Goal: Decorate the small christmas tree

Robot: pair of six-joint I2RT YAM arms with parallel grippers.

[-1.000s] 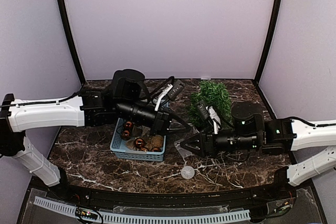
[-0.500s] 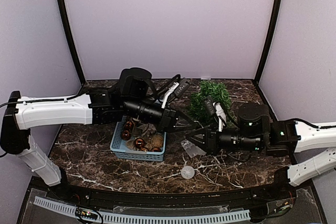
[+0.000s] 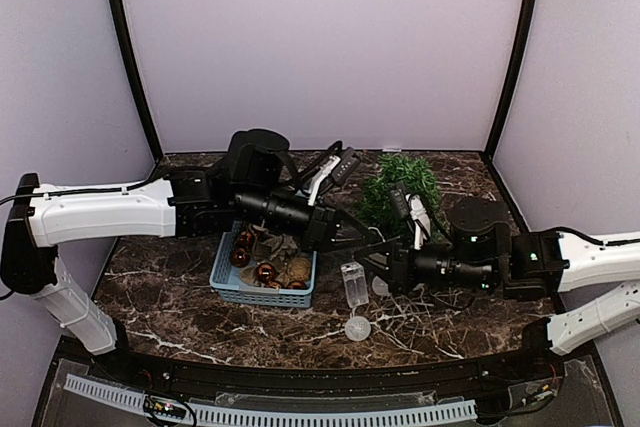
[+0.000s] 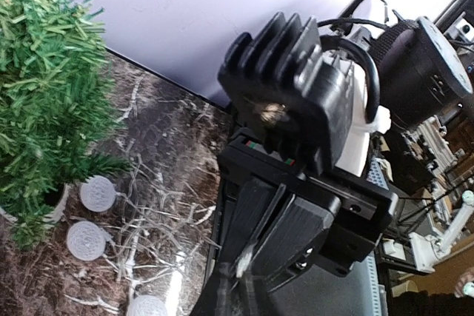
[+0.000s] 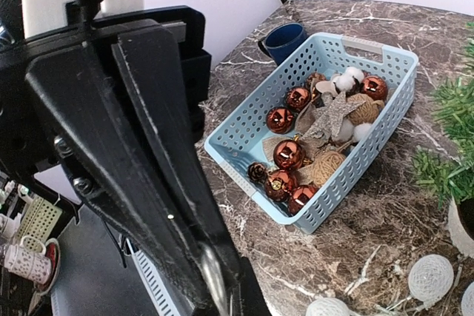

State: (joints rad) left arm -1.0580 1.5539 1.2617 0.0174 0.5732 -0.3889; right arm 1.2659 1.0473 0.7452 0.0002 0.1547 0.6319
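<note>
Where the two arms meet above the desk (image 3: 170, 277), the left pincer (image 5: 213, 277) and right pincer (image 4: 238, 270) point tip to tip. Each has its fingers (image 5: 170, 153) drawn together to a point; a small pale glint sits at the tips, but what it is, and which pincer grips it, I cannot tell. The tree (image 3: 402, 185) stands upright at the back of the desk, right of centre, just behind the right arm. Left of the meeting point lies the basket (image 3: 262, 296), holding copper baubles (image 5: 281, 120). A clear box (image 3: 353, 284) stands upright on the desk between basket and right arm, with a white ball (image 3: 357, 328) nearer the front edge. Several white balls (image 4: 98, 192) lie at the tree's foot.
</note>
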